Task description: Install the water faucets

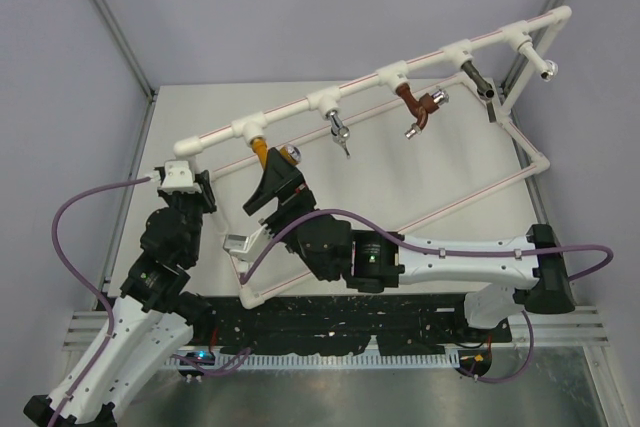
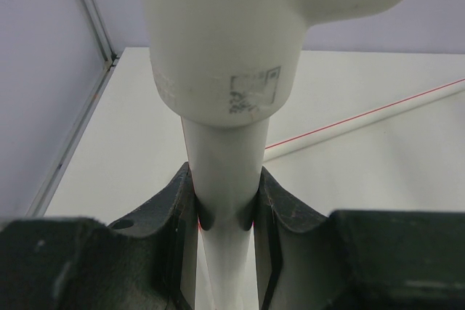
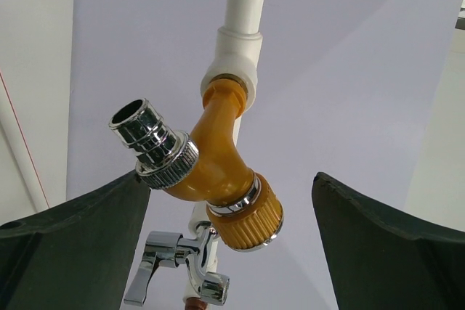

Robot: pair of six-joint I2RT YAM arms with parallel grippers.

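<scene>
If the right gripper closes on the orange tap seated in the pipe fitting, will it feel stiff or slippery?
Probably stiff: the orange tap sits seated in the white fitting. Its glossy curved body may slip in the open right gripper; the ribbed collar likely grips better.

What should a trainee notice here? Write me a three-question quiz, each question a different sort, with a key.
1. True or false: the right gripper is shut on the orange-yellow faucet.
2. The left gripper grips: A) the white pipe B) the reddish-brown tap C) a cable.
3. In the top view, what colour is the neighbouring tap beside the orange-yellow faucet?
Key: 1 false, it is open around it; 2 A; 3 silver.
</scene>
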